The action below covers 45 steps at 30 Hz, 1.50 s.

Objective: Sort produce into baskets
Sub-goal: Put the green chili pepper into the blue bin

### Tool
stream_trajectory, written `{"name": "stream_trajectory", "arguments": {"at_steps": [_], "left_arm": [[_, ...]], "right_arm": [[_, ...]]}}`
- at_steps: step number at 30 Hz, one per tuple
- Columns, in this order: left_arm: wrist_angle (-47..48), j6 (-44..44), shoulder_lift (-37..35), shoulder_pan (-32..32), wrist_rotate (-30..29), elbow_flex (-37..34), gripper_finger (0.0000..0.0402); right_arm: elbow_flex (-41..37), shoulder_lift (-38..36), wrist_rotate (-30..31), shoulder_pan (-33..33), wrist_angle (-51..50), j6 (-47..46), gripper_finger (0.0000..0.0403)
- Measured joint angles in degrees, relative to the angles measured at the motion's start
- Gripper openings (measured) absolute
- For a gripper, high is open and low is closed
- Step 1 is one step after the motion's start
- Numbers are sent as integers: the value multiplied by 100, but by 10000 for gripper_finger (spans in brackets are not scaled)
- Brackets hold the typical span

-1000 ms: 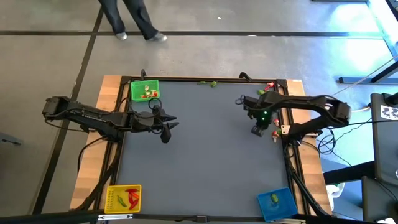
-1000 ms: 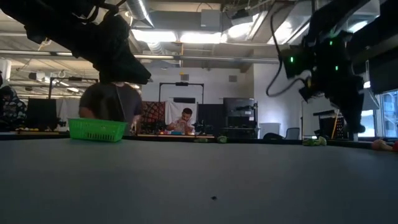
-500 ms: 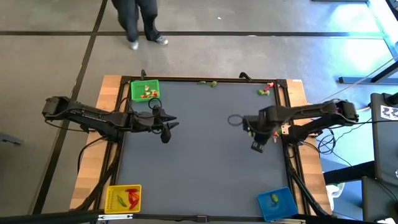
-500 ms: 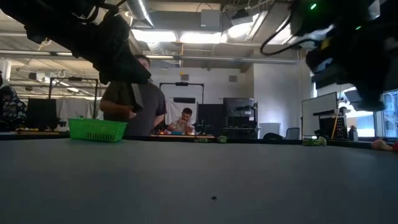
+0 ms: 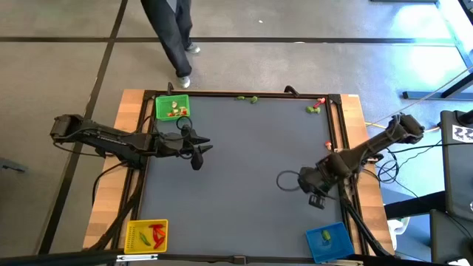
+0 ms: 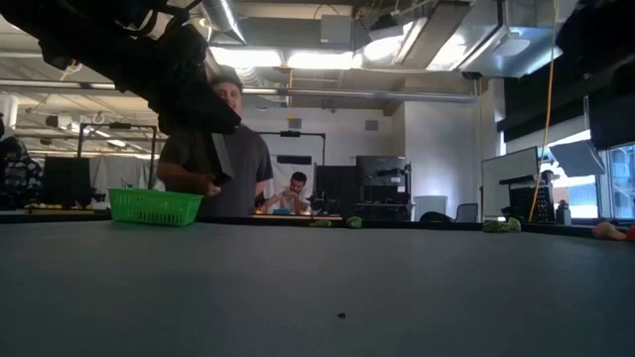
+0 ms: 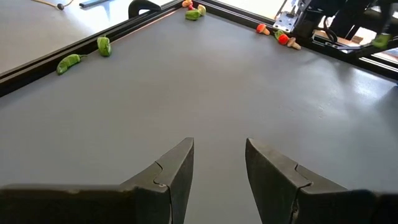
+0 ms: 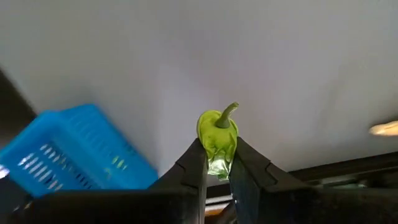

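Your right end effector (image 8: 217, 171) is pinching a green pepper (image 8: 217, 140) by its bottom tip, close to the blue basket (image 5: 327, 241) at the near right corner of the bench (image 5: 236, 170). The grip is small, so the pepper may slip out early and miss. Farther off, your left end effector (image 7: 217, 165) is waiting half open, holding nothing, near the green basket (image 5: 171, 107).
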<state>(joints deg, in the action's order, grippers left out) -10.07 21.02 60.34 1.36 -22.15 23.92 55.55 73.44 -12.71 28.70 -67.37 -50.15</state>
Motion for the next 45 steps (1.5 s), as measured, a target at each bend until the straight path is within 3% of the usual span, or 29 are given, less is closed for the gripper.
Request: {"name": "stream_trajectory", "arguments": {"at_steps": [8, 18, 28, 31, 34, 38, 45], "left_arm": [[0, 0, 0, -1, 0, 0, 141], [56, 0, 0, 11, 0, 0, 141], [46, -92, 0, 3, 0, 0, 141], [45, -146, 0, 3, 0, 1, 141], [44, -149, 0, 3, 0, 2, 141], [44, -149, 0, 3, 0, 2, 141], [40, -168, 0, 3, 0, 2, 141]], "right_arm": [[90, 18, 1, 1348, 854, -1219, 49], [90, 105, -26, 2583, 1552, -2466, 49], [90, 736, -47, 3156, 2238, -2791, 49], [90, 971, -301, 3170, 2232, -2793, 53], [88, 1155, -682, 3170, 2236, -2810, 81], [88, 1202, -783, 3150, 2232, -2798, 147], [88, 826, -756, 2383, 2097, -2225, 244]]}}
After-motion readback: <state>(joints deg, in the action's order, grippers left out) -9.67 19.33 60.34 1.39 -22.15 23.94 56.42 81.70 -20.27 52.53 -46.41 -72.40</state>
